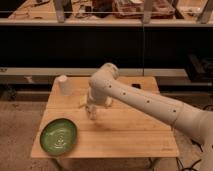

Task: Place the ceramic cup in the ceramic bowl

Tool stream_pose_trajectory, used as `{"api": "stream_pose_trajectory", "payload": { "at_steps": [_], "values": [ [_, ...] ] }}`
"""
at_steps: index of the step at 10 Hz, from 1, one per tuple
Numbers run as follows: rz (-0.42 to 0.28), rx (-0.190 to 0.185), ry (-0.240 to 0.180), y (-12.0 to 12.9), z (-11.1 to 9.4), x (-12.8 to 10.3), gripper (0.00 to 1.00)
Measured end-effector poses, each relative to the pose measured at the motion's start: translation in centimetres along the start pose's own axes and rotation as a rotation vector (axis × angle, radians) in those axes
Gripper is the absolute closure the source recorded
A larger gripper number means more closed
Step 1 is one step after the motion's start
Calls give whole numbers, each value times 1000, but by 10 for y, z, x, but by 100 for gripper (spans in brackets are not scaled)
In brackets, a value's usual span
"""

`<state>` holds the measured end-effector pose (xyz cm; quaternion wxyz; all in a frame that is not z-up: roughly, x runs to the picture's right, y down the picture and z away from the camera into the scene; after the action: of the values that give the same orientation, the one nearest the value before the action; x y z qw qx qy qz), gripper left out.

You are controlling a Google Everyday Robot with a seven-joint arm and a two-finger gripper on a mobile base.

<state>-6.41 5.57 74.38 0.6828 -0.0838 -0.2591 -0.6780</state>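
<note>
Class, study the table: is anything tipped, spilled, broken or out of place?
Nothing stands out. The ceramic cup stands upright, back left on the table, the ceramic bowl lies flat near the front left corner, and the pincer hangs above the middle.

Open bench [135, 131] separates the gripper [91, 112], mid-bench, from the cup [63, 84] back left; bowl [58, 136] front left.

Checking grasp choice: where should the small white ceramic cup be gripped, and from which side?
Grip the small white handleless ceramic cup across its side walls, probably coming from its right. It stands on end on the wooden table, round and without a handle, and the claw hangs over the table on that side.
</note>
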Motion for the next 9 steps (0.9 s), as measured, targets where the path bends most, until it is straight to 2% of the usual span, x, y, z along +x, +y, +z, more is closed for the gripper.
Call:
{"api": "stream_pose_trajectory", "payload": {
  "at_steps": [1,2,4,5,7,8,9],
  "values": [
    [-13,-11,37,-5,-13,20,20],
    [-36,-16,91,-14,-29,53,20],
    [-63,27,144,-29,-40,100,20],
    [-71,40,171,-30,-40,124,20],
    [-103,66,215,-38,-17,168,20],
    [-112,72,231,-39,-8,182,20],
    [-114,72,235,-39,-5,186,20]
  ]
}}
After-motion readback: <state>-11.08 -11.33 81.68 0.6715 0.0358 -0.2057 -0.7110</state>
